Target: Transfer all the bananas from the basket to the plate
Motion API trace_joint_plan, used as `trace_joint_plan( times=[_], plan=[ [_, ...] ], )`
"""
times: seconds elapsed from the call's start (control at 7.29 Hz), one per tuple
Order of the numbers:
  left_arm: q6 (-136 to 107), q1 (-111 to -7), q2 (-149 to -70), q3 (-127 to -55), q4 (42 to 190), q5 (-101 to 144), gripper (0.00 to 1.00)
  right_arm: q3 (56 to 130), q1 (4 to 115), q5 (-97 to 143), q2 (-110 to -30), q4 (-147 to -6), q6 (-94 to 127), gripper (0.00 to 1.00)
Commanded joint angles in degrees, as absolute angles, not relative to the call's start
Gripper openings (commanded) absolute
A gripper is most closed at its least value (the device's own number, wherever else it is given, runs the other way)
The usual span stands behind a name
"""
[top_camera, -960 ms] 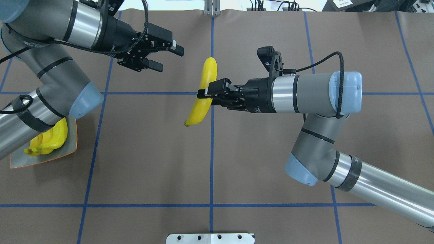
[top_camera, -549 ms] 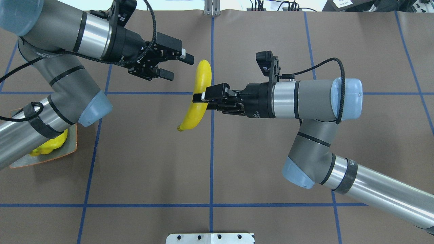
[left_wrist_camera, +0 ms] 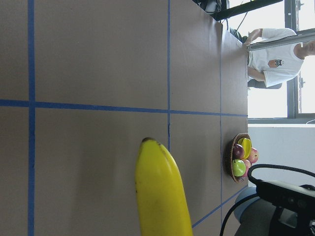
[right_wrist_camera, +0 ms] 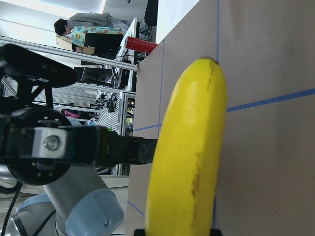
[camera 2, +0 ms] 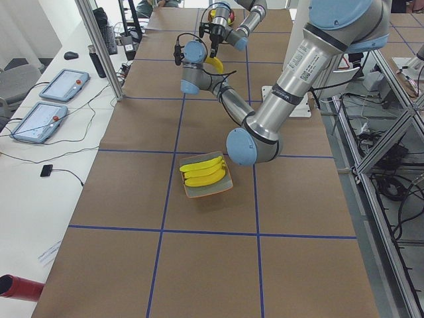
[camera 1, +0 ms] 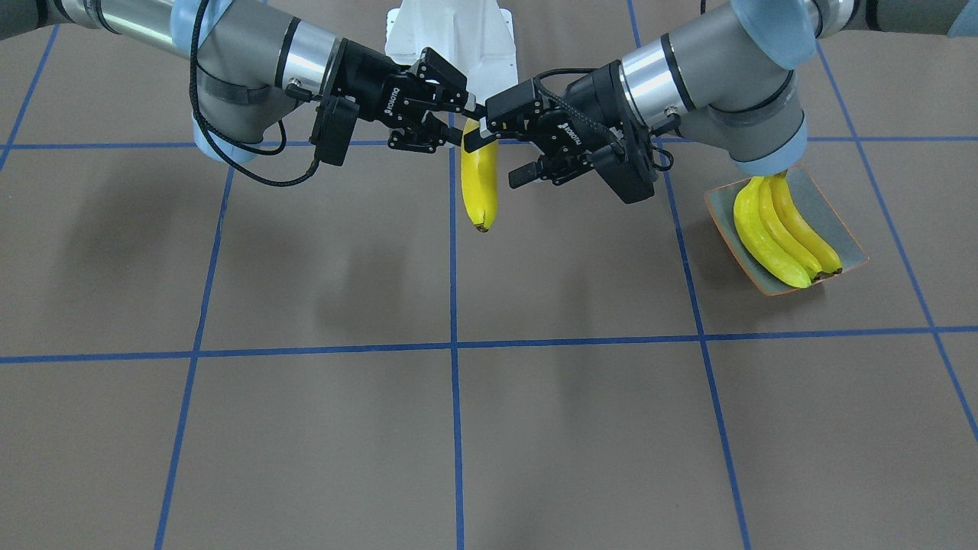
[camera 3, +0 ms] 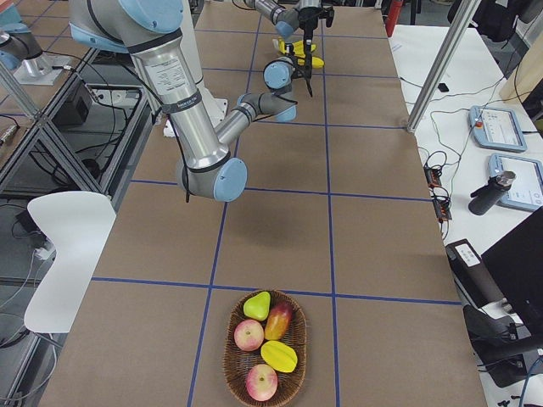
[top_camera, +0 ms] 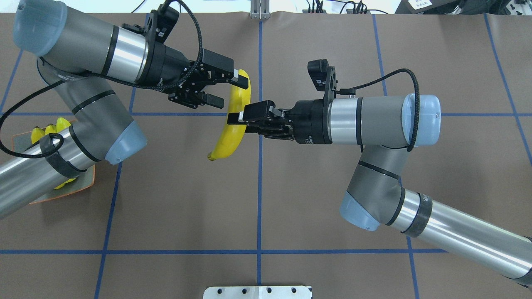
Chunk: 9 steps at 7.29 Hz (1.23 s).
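Right claw [top_camera: 237, 120] clenched on a banana [top_camera: 226, 139] mid-length, holding it clear of the worktop [top_camera: 291, 199] near centre. Left claw [top_camera: 229, 90] spread open at that banana's far end, one finger over the tip; contact unclear. Three more bananas [camera 1: 779, 229] lie on the plate [camera 1: 810, 187], on the robot's left.
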<state>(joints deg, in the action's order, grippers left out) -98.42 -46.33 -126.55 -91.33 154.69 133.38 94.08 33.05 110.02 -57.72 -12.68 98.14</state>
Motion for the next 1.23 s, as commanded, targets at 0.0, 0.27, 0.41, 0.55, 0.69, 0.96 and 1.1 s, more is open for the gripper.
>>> trace_joint_plan(
  times=[0.0,0.27,0.41,0.55,0.69,0.96,1.1],
  plan=[
    [-100.18,-45.44,-126.56,-91.41,155.47,132.54,0.87,94.04,33.05,109.43,-57.31,-12.66,97.65,0.00],
    [-100.28,-45.35,-126.47,-91.41,155.74,132.54,0.61,94.04,33.05,108.72,-57.30,-12.66,97.30,0.00],
    [-100.28,-45.35,-126.47,-91.41,155.83,132.54,0.23,94.04,33.05,108.63,-57.22,-12.66,97.29,0.00],
    [-100.28,-45.26,-126.47,-91.41,155.92,132.54,0.00,94.04,33.05,108.63,-57.22,-12.66,97.29,0.00],
    [-100.46,-45.18,-126.39,-91.41,155.92,132.54,0.00,94.04,33.05,108.55,-57.22,-12.66,97.29,0.36],
    [-103.25,-45.18,-126.21,-91.76,155.92,132.54,0.00,94.83,33.40,108.10,-59.31,-10.65,97.38,1.00],
    [-103.97,-45.70,-125.34,-91.76,155.92,132.54,0.00,96.66,33.83,108.11,-63.42,-7.42,97.64,1.00]
  ],
)
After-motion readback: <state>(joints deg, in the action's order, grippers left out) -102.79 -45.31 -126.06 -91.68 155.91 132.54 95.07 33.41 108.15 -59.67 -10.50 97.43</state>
